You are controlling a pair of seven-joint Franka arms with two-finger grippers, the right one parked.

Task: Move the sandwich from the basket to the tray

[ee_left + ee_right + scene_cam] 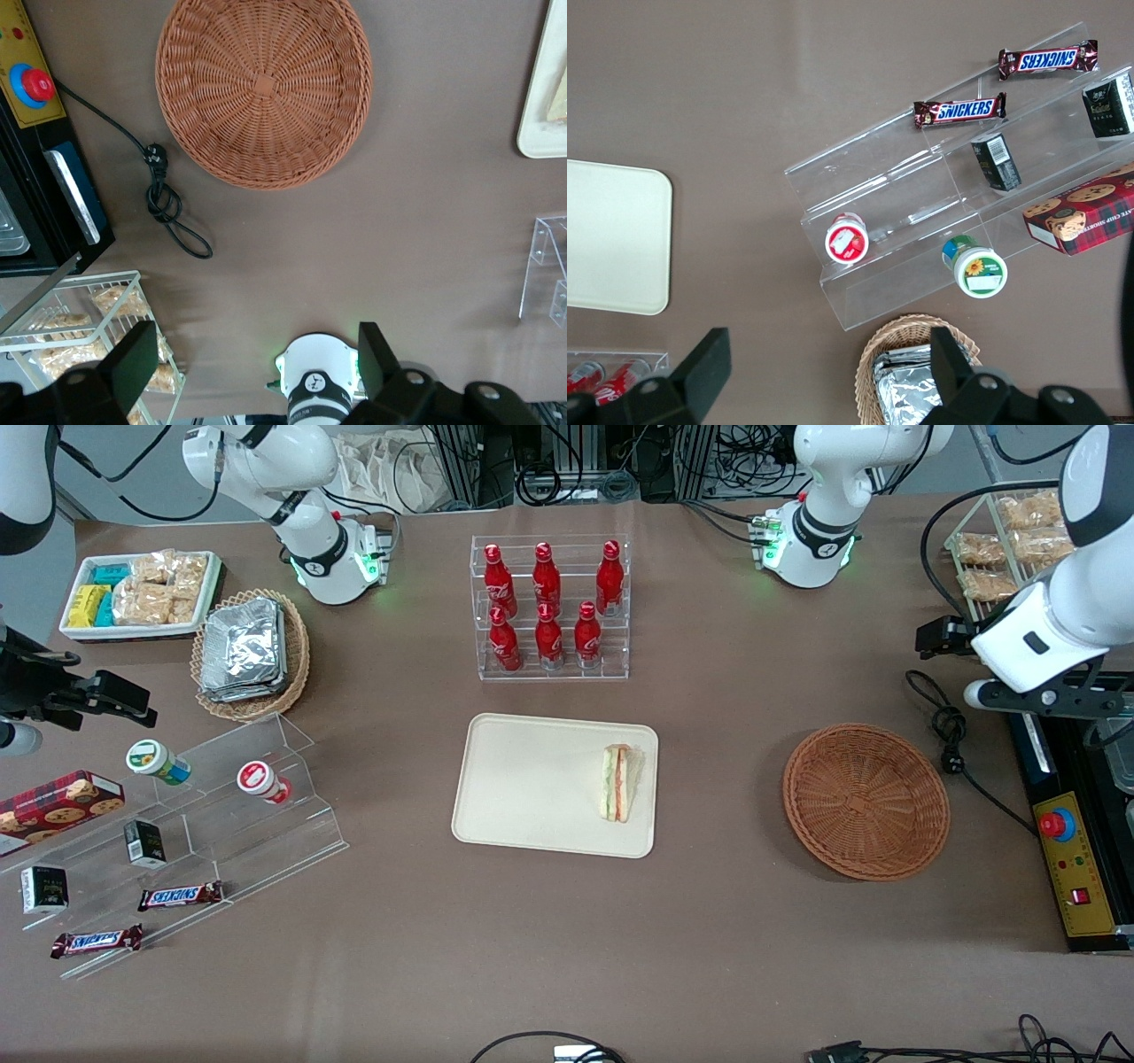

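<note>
The sandwich (620, 782), a white bread wedge with green and red-orange layers, lies on the cream tray (532, 779), near the tray's edge that faces the basket. The reddish-brown wicker basket (866, 801) (263, 88) stands with nothing in it, toward the working arm's end of the table. My gripper (943, 638) (257, 359) hangs high above the table, farther from the front camera than the basket, well apart from it and the sandwich. Its fingers (133, 363) are spread wide and open, holding nothing. A corner of the tray (540, 106) shows in the left wrist view.
A black cable with plug (950, 735) lies beside the basket. A control box with a red button (1059, 828) and a wire rack of snack packets (1001, 549) stand at the working arm's end. An acrylic rack of red bottles (549, 607) stands farther back than the tray.
</note>
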